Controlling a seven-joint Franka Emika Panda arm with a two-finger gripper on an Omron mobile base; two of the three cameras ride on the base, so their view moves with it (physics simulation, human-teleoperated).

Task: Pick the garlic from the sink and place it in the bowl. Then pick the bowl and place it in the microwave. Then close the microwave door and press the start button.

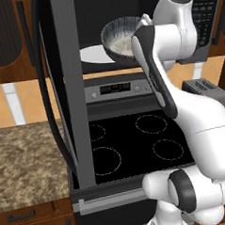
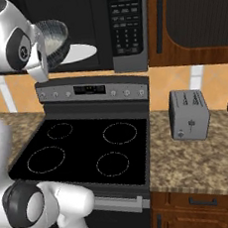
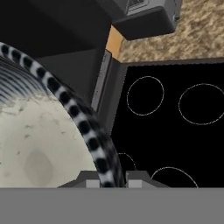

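The bowl [image 1: 120, 37] [image 2: 53, 38], dark streaked outside and pale inside, hangs tilted at the mouth of the open microwave [image 1: 109, 11] [image 2: 127, 30], above its white turntable plate [image 1: 93, 54] [image 2: 80, 52]. My gripper [image 3: 113, 181] is shut on the bowl's striped rim [image 3: 87, 127], one fingertip on each side of it. A faint pale oval [image 3: 37, 166] lies on the bowl's floor; I cannot tell whether it is the garlic. The microwave door [image 1: 61, 89] stands swung wide open on the left, edge-on. The sink is out of view.
Directly beneath the microwave is a black glass cooktop [image 1: 135, 141] [image 2: 85, 149] with a knob panel [image 2: 91, 91] behind it. A grey toaster [image 2: 188, 114] [image 1: 205, 90] stands on the speckled counter [image 2: 205, 161] to the right. More counter [image 1: 28, 162] lies left of the stove.
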